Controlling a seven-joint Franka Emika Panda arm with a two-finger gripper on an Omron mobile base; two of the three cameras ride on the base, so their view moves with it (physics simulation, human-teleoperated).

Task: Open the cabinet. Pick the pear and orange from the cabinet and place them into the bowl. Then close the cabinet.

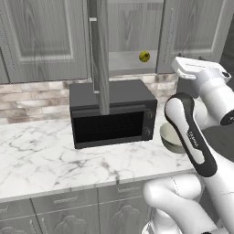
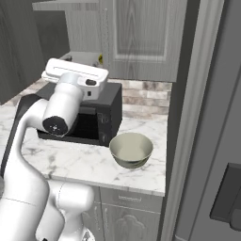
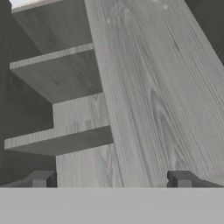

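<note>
Hand view: the gripper (image 3: 111,179) is being shown with its two dark fingertips (image 3: 41,178) standing wide apart, nothing being held between them; the grey wood-grain of the cabinet (image 3: 157,87) and its inner shelf edges are being faced.
Left base view, landmark: the microwave (image 1: 112,112) is being used as reference.
Cabinet state: the left door (image 1: 101,55) is being seen swung out edge-on above the microwave; the right door (image 1: 192,34) is being seen shut.
Pear (image 1: 144,56): it is resting on the cabinet's inner shelf, above the microwave's right end, just left of the shut door.
Hand relative to pear: the hand is being held to the pear's right and slightly lower.
Orange: it cannot be made out.
Bowl (image 2: 131,149): it is sitting empty on the counter, just right of the microwave.
Judgement: the reach is likely being required to run leftward and up to the pear.
</note>
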